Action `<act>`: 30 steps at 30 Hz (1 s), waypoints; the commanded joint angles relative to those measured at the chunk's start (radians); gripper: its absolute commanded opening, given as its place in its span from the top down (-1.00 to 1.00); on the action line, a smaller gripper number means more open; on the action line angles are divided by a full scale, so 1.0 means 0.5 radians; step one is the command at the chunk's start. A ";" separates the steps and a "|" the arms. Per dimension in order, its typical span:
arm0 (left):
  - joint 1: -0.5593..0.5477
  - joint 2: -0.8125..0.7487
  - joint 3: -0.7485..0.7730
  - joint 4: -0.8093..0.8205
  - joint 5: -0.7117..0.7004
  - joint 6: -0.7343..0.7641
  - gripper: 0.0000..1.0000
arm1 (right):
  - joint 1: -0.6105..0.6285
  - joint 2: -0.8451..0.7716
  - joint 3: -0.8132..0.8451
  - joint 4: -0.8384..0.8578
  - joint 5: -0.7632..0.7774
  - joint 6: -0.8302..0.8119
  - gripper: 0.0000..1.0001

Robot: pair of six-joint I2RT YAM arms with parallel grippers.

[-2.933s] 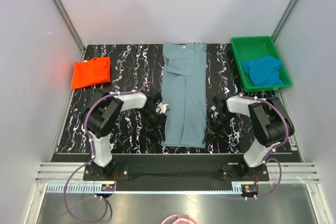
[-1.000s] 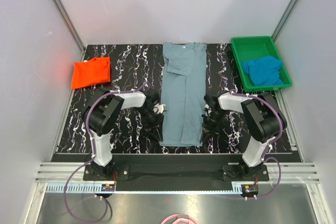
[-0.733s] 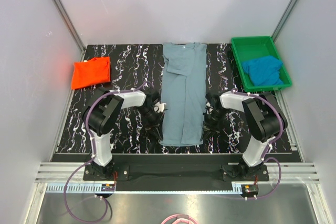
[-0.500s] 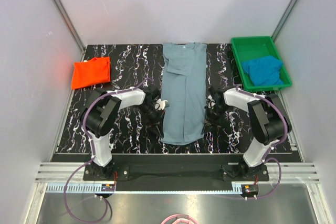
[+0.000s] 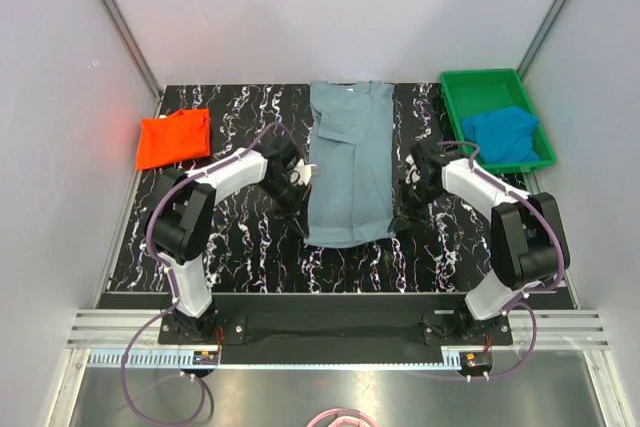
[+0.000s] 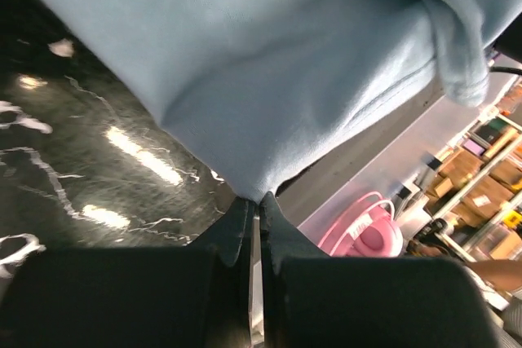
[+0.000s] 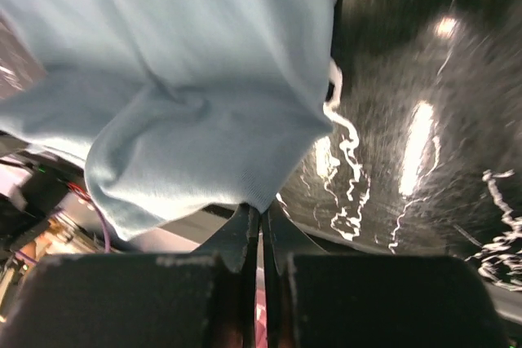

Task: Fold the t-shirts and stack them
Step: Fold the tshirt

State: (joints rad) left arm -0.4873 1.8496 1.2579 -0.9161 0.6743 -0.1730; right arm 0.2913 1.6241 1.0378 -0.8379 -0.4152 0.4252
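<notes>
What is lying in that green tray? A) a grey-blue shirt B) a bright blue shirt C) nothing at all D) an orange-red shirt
B: the bright blue t-shirt lies bunched inside the green tray, while the orange-red one lies far off to the left.

Three t-shirts (grey-blue shirt (image 5: 348,167), orange-red shirt (image 5: 174,137), bright blue shirt (image 5: 500,134)), one green tray (image 5: 480,75), two arms (left arm (image 5: 222,175), right arm (image 5: 478,185)).
</notes>
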 commanded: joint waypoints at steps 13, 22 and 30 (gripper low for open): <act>0.106 0.240 0.681 -0.101 -0.198 0.180 1.00 | -0.156 0.129 0.584 0.142 0.085 -0.135 1.00; 0.192 0.412 0.985 -0.082 -0.333 0.217 1.00 | -0.202 0.292 0.784 0.209 0.146 -0.203 1.00; 0.217 0.596 1.288 -0.073 -0.397 0.303 1.00 | -0.230 0.479 0.995 0.258 0.177 -0.267 1.00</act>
State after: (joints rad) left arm -0.3866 2.1151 1.8194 -0.9684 0.5140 -0.0612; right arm 0.1875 1.8374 1.4647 -0.7494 -0.3592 0.3244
